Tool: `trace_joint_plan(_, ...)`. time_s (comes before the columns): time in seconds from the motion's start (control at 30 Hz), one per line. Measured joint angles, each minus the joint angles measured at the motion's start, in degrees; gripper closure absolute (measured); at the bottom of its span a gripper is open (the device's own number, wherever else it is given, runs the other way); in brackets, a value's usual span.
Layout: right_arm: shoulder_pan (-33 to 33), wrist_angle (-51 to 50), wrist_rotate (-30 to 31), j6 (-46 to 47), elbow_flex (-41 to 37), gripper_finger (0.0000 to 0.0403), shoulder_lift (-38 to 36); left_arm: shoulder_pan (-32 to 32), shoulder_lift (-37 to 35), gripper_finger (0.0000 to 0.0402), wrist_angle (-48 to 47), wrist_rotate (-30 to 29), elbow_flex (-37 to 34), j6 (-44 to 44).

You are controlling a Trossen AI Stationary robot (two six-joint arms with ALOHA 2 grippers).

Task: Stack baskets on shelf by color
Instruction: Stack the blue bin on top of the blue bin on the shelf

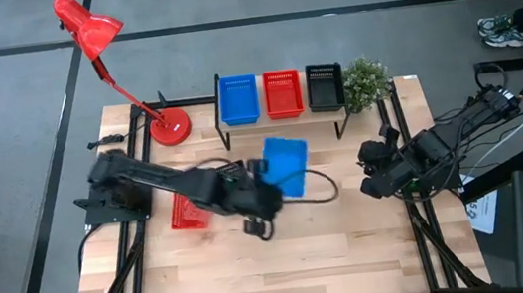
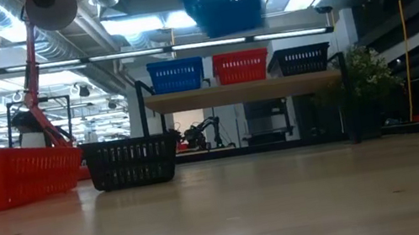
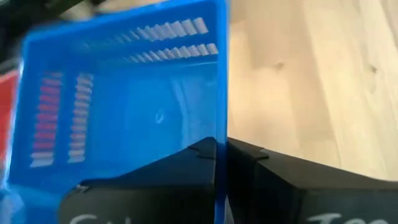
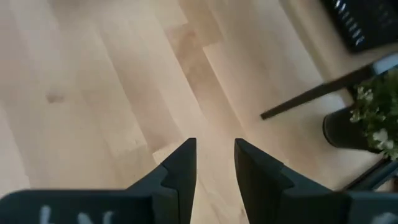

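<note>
My left tool pinches the wall of a blue basket, holding it in the air above the bench, in front of the shelf. On the shelf sit a blue basket, a red basket and a black basket in a row. On the bench below my left arm lie another red basket and a black basket. My right tool waits at the bench's right edge, fingers slightly spread, beside a small plant.
</note>
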Motion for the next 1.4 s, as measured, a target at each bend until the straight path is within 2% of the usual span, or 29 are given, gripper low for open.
trace_joint_plan(0.2,0.0,2.8,-0.8,4.6,-7.2,0.0295,0.0,2.2,-10.7,0.0401,-4.2,-6.8,0.1,-1.1)
trace_joint_plan(0.3,0.0,6.0,-1.3,5.9,-9.7,0.0295,0.0,6.1,-14.4,0.0401,-5.2,-8.5,0.1,-1.1)
trace_joint_plan(0.37,0.0,8.6,-1.9,5.6,-10.8,0.0295,0.1,9.8,-16.0,0.0401,-6.9,-7.6,0.1,-0.2)
trace_joint_plan(0.43,0.0,11.1,-2.2,5.5,-11.6,0.0295,0.1,14.8,-16.5,0.0401,-7.2,-5.2,0.1,2.7)
trace_joint_plan(0.67,0.0,13.6,-3.7,5.5,-12.4,0.0295,0.1,32.1,-13.9,0.0401,-7.1,9.4,0.0,11.4)
trace_joint_plan(0.8,0.0,14.1,-4.0,5.5,-12.4,0.0295,0.1,39.4,-11.7,0.0401,-6.7,14.9,0.0,15.4)
trace_joint_plan(0.9,0.0,14.2,-4.0,5.3,-12.4,0.0295,0.1,43.4,-9.9,0.0401,-6.5,21.4,0.0,16.4)
trace_joint_plan(1.03,0.0,14.2,-4.5,5.3,-12.4,0.0295,0.1,46.2,-7.7,0.0401,-6.8,26.4,0.0,16.0)
trace_joint_plan(1.4,0.0,14.1,-4.5,4.3,-12.4,0.0295,0.1,45.3,-6.2,0.0401,-7.2,26.3,0.0,17.3)
